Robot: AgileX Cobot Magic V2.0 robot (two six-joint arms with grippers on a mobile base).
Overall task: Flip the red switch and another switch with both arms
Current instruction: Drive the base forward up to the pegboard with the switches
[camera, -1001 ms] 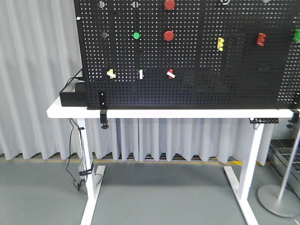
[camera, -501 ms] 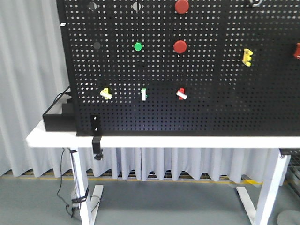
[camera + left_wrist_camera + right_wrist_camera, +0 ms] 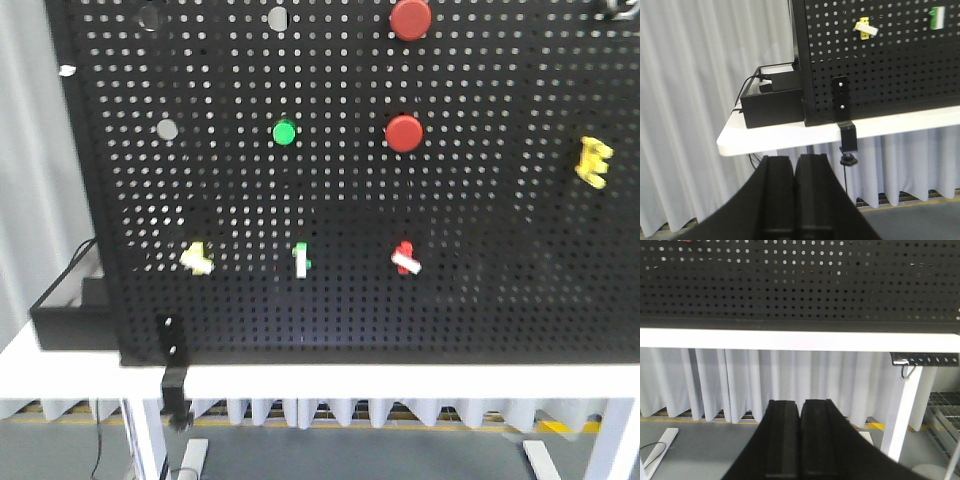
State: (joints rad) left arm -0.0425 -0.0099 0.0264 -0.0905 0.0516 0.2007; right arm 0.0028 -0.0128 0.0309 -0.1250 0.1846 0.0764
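The red switch (image 3: 405, 258), a tiny toggle with a white lever on a red base, sits low on the black pegboard (image 3: 480, 290) right of centre. The other switch (image 3: 196, 258), white lever on a yellow base, is at the same height to the left; the left wrist view shows this yellow switch (image 3: 865, 29) at the top. My left gripper (image 3: 795, 161) is shut and empty, low and well short of the board. My right gripper (image 3: 800, 404) is shut and empty too, below the white table edge (image 3: 790, 339). The red switch just shows at the top left edge of the right wrist view.
A green-based toggle (image 3: 301, 260) stands between the two switches. Above are a green button (image 3: 285, 132) and two big red buttons (image 3: 404, 133). A yellow clip (image 3: 594, 161) hangs at right. A black box (image 3: 772, 105) and a clamp (image 3: 847, 137) sit at the table's left end.
The front view has closed in on the pegboard over the second: the board and switches now fill the frame and sit lower. All three toggles keep their positions.
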